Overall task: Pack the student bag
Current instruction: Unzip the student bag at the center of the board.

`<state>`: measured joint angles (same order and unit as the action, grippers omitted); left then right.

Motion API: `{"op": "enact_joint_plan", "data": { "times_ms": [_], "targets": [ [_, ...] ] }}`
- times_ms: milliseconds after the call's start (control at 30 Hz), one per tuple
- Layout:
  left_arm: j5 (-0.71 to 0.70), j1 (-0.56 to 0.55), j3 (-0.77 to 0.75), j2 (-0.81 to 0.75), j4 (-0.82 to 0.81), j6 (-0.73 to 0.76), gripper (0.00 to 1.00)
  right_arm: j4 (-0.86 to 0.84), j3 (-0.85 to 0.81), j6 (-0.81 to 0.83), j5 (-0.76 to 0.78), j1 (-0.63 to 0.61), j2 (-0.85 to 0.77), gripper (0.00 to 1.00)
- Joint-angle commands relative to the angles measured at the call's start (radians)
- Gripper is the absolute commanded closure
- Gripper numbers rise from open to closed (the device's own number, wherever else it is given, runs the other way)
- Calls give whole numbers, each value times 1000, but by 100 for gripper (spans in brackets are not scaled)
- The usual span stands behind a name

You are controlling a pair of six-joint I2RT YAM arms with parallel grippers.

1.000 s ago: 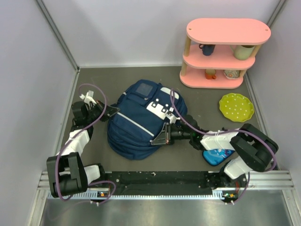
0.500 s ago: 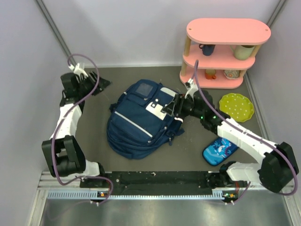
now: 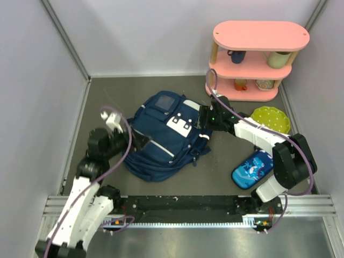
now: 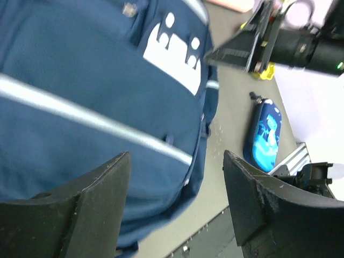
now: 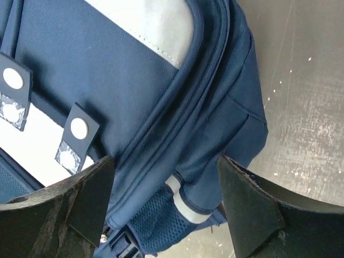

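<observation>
The right gripper [image 5: 164, 161] hangs over the student bag [image 5: 123, 91], its jaws spread wide and gripping nothing. The bag's navy fabric and white patch [image 5: 145, 21] lie ahead of the fingertips. Grey table [image 5: 306, 107] shows past the right-hand finger.

The student bag [image 3: 161, 126] is showing navy with white stripes, the pencil case [image 3: 251, 168] blue cartoon print, the plate [image 3: 274, 117] white-dotted lime.
</observation>
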<state>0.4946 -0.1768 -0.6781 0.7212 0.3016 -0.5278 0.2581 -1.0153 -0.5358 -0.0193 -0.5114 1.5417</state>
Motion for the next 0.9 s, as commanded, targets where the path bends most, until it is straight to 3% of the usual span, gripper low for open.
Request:
{"op": "enact_joint_plan", "data": {
  "times_ms": [0, 67, 167, 400, 533, 600, 733, 867],
  "targets": [
    [-209, -59, 192, -276, 135, -211, 27, -60, -72, -13, -39, 36, 59, 23],
    [-197, -59, 253, -382, 149, -277, 27, -80, -75, -26, -73, 45, 74, 22],
    [-208, -61, 294, -420, 180, -302, 26, -124, -59, -64, -113, 56, 83, 21],
    [-212, -67, 402, -301, -7, -322, 25, -252, -19, -142, -240, 59, 113, 22],
    [-218, -67, 436, -142, -212, -334, 30, -340, 20, -170, -346, 56, 143, 49],
    [-264, -66, 413, -77, -299, -313, 37, -365, 79, -185, -349, 56, 124, 57],
    [-300, -53, 217, 139, -378, -212, 53, -399, 182, -191, -332, 36, 72, 94],
    [-272, 31, 0, 308, -347, -121, 56, -470, 331, -239, -286, -56, -11, 100]
  ]
}}
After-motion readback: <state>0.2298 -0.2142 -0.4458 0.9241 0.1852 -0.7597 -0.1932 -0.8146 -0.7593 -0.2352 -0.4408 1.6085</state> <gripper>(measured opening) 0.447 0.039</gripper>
